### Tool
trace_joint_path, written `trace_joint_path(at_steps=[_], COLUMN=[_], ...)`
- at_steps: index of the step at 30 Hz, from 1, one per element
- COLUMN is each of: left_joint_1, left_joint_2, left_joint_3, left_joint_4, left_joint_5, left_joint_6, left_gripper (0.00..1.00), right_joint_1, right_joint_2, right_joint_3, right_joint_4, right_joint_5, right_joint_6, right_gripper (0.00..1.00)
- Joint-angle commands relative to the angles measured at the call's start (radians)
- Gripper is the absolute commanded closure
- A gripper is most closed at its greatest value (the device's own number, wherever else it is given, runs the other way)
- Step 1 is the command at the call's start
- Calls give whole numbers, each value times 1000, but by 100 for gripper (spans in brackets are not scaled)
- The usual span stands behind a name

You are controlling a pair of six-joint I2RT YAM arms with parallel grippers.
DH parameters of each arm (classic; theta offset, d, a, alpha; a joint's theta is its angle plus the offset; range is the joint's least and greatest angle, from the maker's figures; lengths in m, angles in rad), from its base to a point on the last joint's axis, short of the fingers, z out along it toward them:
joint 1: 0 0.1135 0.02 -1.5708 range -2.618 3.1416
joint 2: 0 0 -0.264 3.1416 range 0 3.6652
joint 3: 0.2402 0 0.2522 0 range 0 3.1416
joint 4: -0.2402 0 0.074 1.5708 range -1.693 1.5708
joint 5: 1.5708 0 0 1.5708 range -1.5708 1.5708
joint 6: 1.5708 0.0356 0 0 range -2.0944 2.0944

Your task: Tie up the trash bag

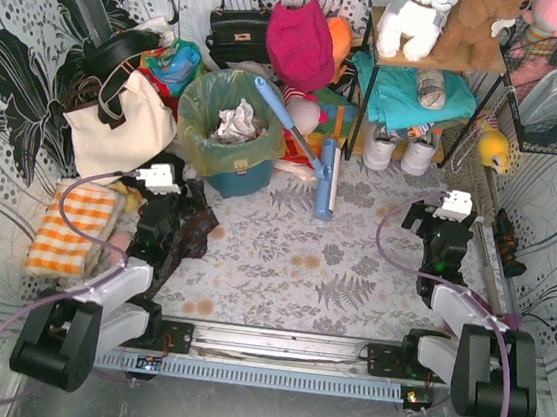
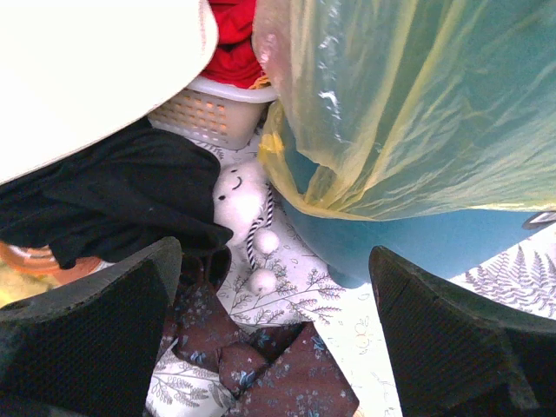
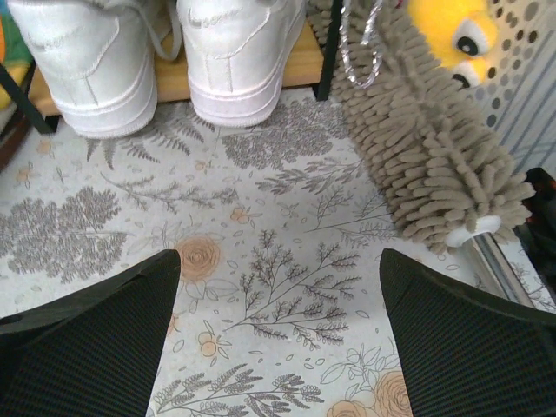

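Note:
The yellow-green trash bag (image 1: 231,115) lines the round teal bin (image 1: 238,178) at the back left, its rim folded over the bin's edge, with crumpled white paper (image 1: 236,121) inside. In the left wrist view the bag (image 2: 408,104) hangs over the teal bin (image 2: 417,243) at upper right. My left gripper (image 1: 167,188) is open and empty, low and just left of the bin (image 2: 276,295). My right gripper (image 1: 449,214) is open and empty over the floral mat at the right, far from the bag (image 3: 280,300).
A cream tote (image 1: 117,120) stands left of the bin. A blue brush (image 1: 305,151) leans on the bin's right. Dark floral cloth (image 2: 278,373) and black cloth (image 2: 113,200) lie under my left gripper. White shoes (image 3: 165,52), a shaggy duster (image 3: 426,148) and a shelf (image 1: 426,64) stand ahead of my right gripper.

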Motion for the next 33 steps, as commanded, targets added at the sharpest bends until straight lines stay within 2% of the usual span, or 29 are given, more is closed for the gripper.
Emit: trace_joint_path(at_steps=[1,9,15,19,24,29,33], left_joint_1=[-4,-4,-5,-5,-4,-5,-4], left_joint_2=[-129,-234,-256,-256,-270,-291,-297], left_joint_3=[46,246,391,458,515,517,505], left_joint_4=[-186,-550,-762,-878,-946,-949,-958], left_joint_5=[-67,-50,-45,-64,14,87,88], left_joint_6=[-85,-128,-198,-242,-209,-123,-112], left_gripper=[2,2,2,2,2,2,2], right_joint_1=[9,9,9,9,9,13,61], right_joint_2=[-95,-243,-303,-291,-245,-169,-113], right_joint_3=[76,185,251,325,412,433,464], right_joint_4=[-168,-408,-500,-531,-540,-415,-380], right_joint_5=[47,-164,-476,-635,-842,-1035,-1046], right_joint_6=[85,103,38,66,75,159,157], right_gripper=[3,3,3,3,2,1,1])
